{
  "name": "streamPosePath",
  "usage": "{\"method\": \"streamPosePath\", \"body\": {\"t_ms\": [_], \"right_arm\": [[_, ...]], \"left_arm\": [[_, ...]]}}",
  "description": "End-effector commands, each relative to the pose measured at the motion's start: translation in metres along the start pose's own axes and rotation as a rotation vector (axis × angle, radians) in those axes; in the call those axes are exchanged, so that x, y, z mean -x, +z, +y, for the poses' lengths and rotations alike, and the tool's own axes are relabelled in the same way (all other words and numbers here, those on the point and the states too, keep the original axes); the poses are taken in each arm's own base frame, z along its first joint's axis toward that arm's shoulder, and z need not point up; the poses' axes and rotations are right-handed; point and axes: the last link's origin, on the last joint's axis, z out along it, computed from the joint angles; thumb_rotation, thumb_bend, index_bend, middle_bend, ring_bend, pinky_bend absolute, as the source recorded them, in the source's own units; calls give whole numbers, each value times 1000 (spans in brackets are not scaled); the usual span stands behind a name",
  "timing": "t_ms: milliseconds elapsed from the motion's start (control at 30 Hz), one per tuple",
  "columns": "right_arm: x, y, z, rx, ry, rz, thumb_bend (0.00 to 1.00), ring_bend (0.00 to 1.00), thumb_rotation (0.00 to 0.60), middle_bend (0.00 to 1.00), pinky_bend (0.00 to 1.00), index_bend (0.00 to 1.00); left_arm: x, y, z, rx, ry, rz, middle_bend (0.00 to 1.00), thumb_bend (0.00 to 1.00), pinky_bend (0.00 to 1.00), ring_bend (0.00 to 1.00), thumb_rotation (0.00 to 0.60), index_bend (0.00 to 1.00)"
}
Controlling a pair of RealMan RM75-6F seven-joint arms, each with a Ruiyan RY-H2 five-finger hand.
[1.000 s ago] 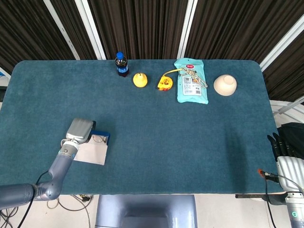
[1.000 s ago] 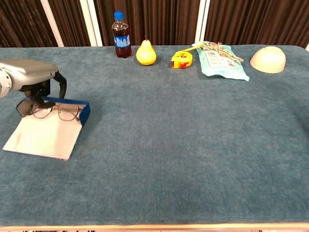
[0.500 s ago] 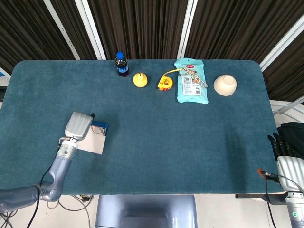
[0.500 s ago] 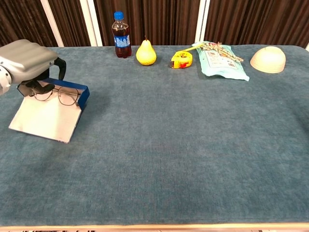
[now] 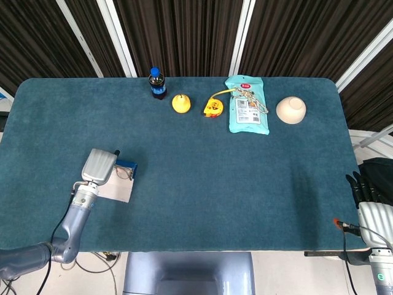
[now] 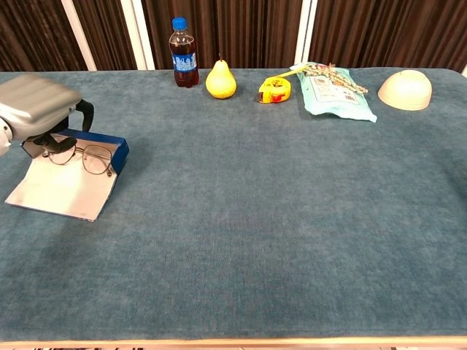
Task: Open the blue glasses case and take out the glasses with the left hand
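The blue glasses case (image 6: pixel 108 145) lies open near the table's left front, its white lid (image 6: pixel 61 191) spread flat toward me. The thin-framed glasses (image 6: pixel 82 155) sit tilted across the case, one lens hanging over the lid. My left hand (image 6: pixel 35 104) is over the case's left end, fingers curled down, gripping the case's back wall. From above, the left hand (image 5: pixel 99 166) covers only the case's left part, and the glasses barely show. My right hand (image 5: pixel 369 195) rests off the table's right front corner, fingers straight, holding nothing.
Along the far edge stand a cola bottle (image 6: pixel 184 54), a yellow pear (image 6: pixel 220 79), a yellow tape measure (image 6: pixel 274 90), a light blue snack bag (image 6: pixel 336 91) and an upturned beige bowl (image 6: pixel 405 89). Teal cloth covers the table (image 6: pixel 277 219).
My left hand rose slightly and shifted left with the glasses. The open case slid with it, a little away from me and to the left. The right hand stayed still.
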Motion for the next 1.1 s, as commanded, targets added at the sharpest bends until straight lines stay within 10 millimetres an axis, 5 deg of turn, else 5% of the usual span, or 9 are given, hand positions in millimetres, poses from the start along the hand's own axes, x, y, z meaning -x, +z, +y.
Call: {"method": "streamPosePath", "body": {"t_ms": [33, 1100], "right_arm": [[0, 0, 0, 0, 1, 0, 174, 0, 600, 0, 215, 0], [-1, 0, -1, 0, 7, 7, 174, 0, 600, 0, 214, 0]], "left_arm": [[-1, 0, -1, -2, 7, 10, 994, 428, 968, 886, 600, 575], [2, -1, 0, -69, -53, 73, 1000, 441, 978, 895, 600, 593]]}}
